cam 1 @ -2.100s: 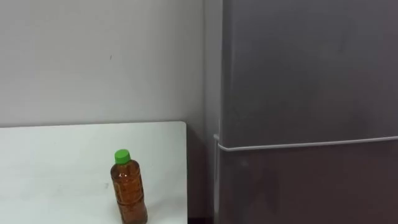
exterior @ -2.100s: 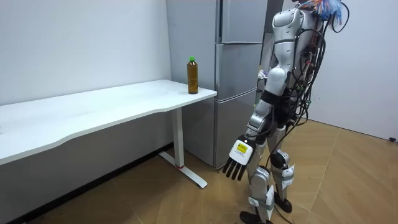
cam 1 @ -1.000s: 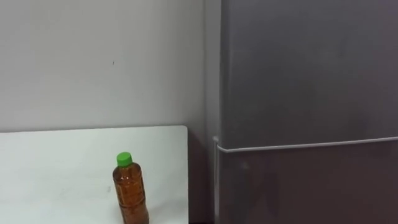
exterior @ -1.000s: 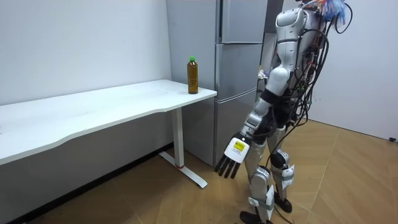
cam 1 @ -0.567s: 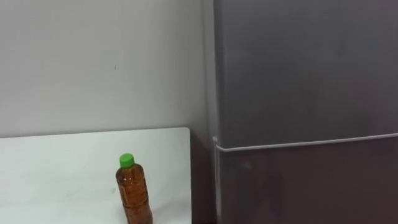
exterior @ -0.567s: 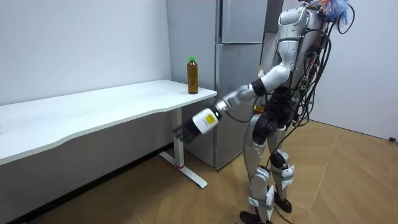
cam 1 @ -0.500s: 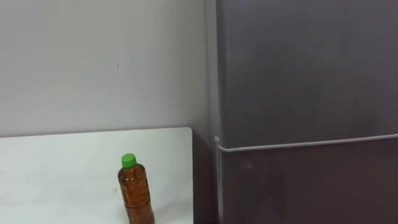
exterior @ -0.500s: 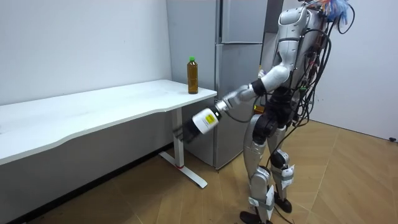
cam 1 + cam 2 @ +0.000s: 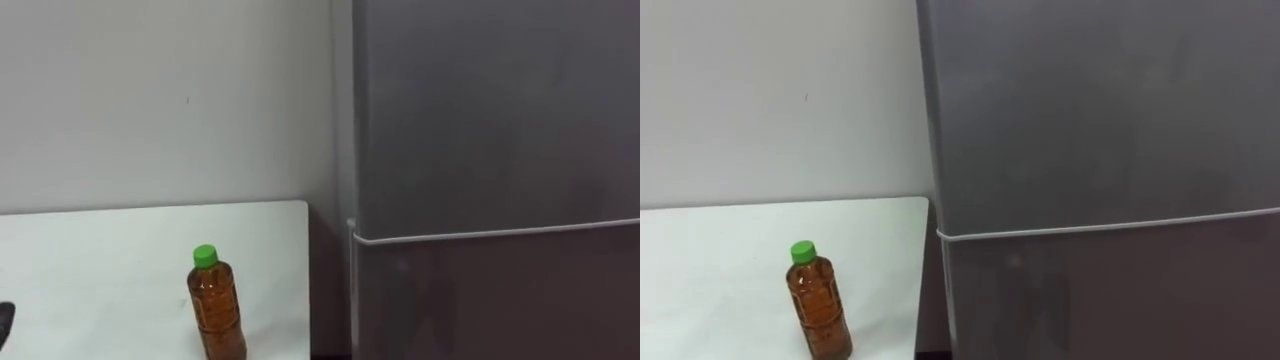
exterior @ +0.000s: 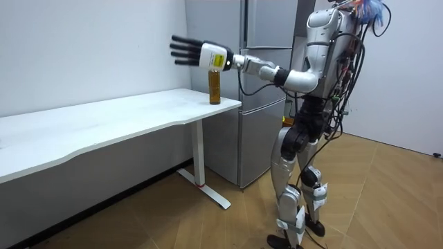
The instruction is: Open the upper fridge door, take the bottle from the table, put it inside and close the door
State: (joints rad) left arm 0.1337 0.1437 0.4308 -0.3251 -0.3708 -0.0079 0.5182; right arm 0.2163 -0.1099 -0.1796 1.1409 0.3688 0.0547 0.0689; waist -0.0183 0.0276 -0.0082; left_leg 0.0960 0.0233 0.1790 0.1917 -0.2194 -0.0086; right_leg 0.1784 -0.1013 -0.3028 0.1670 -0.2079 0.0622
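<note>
A bottle (image 9: 217, 305) of brown liquid with a green cap stands upright near the right end of the white table (image 9: 90, 260). In the room view the bottle (image 10: 214, 84) is at the table's corner beside the grey fridge (image 10: 266, 62). My left hand (image 10: 197, 52) is raised above the table, higher than the bottle's cap and a little towards the room view's left of it, fingers straight and spread, holding nothing. A dark fingertip of the left hand (image 9: 4, 320) shows at the left edge of the left eye view. I stand facing the fridge.
The fridge (image 9: 490, 140) has all three doors shut, with a pale seam (image 9: 500, 232) between two of them. A narrow gap separates the table's right edge (image 9: 305, 280) from the fridge. A plain wall (image 9: 160, 100) rises behind the table.
My left arm has swung up from hanging low beside the leg to stretched out above the table near the bottle. The bottle has not moved.
</note>
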